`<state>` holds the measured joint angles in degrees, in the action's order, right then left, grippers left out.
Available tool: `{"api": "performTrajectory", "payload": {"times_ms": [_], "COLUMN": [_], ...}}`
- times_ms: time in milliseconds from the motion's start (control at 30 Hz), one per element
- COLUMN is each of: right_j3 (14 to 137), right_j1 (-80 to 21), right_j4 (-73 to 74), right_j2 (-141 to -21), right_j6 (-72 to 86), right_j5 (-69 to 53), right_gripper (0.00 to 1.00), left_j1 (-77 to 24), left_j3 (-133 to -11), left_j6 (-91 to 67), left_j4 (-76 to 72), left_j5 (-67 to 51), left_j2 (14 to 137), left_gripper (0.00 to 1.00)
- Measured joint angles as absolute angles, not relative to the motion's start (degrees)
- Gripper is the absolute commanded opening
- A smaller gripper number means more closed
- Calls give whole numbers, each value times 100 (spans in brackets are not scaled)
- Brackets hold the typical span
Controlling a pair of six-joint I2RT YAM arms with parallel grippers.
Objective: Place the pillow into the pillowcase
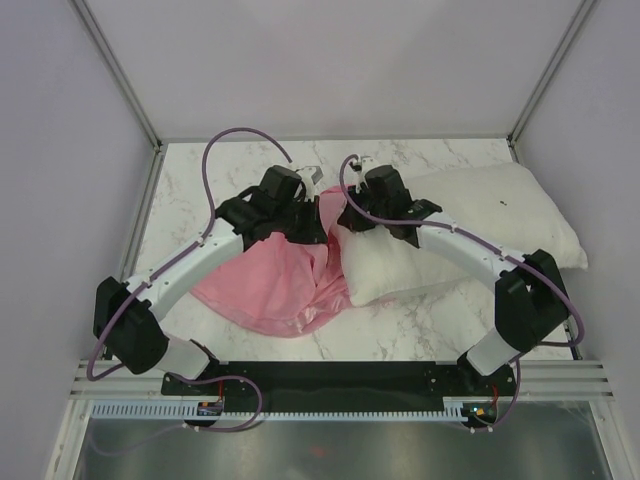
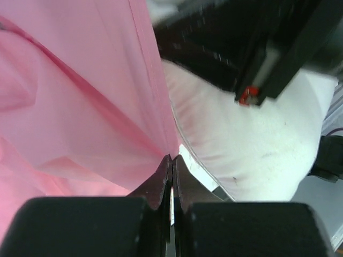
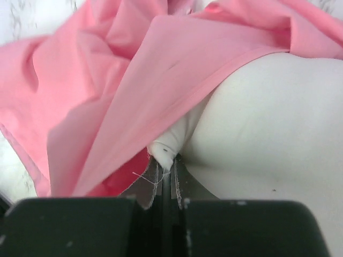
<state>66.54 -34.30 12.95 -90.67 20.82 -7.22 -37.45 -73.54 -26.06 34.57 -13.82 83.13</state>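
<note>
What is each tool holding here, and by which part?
Left tool pinches the pillowcase by its seamed edge; right tool pinches a small white tuft, apparently a corner of the pillow.

Smooth pink cloth pillowcase (image 1: 270, 280), matt white pillow (image 1: 500, 215)

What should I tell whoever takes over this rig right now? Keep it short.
Left pincer: shut on the pillowcase hem.
Right pincer: shut, apparently pinching the pillow corner.
Pillowcase bunched on the table, its edge draped over the pillow's left end; most of the pillow lies bare to the right.
Left to do: draw the case over the whole pillow.
</note>
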Motion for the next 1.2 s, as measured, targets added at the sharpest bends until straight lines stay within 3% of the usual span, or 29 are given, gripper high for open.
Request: {"api": "performTrajectory", "payload": {"times_ms": [333,367,400,500,700,800,1000,1200], "right_j3": [7231,7205,7201,7089,6154,5671,4665,4602], "right_j1": [-3111,-3111,-3103,-3094,-3087,-3192,-4224,-5166], "right_j4": [895,775,709,414,191,401,1004,1826], "right_j2": [-9924,-9981,-10036,-10064,-8617,-7437,-5577,-5902], "right_j6": [2902,3024,3114,3179,2530,2062,1525,1800], "right_j5": [-646,-633,-642,-766,-982,-976,-370,1103], "right_gripper": [3,11,33,57,75,98,98,98], "left_j1": [-3800,-3800,-3800,-3800,-3730,-3662,-3496,-3354], "left_j3": [-6945,-6904,-6855,-6792,-6790,-6790,-6785,-6783], "left_j6": [-2617,-2626,-2641,-2672,-2681,-2681,-2679,-2681], "left_j4": [3146,3089,3037,2963,2956,2956,2974,2974], "left_j5": [-1621,-1664,-1680,-1684,-1710,-1706,-1691,-1662], "left_j2": [7994,7996,7996,7999,8016,8103,8197,8193], "left_gripper": [2,2,2,2,2,2,2,2]}}
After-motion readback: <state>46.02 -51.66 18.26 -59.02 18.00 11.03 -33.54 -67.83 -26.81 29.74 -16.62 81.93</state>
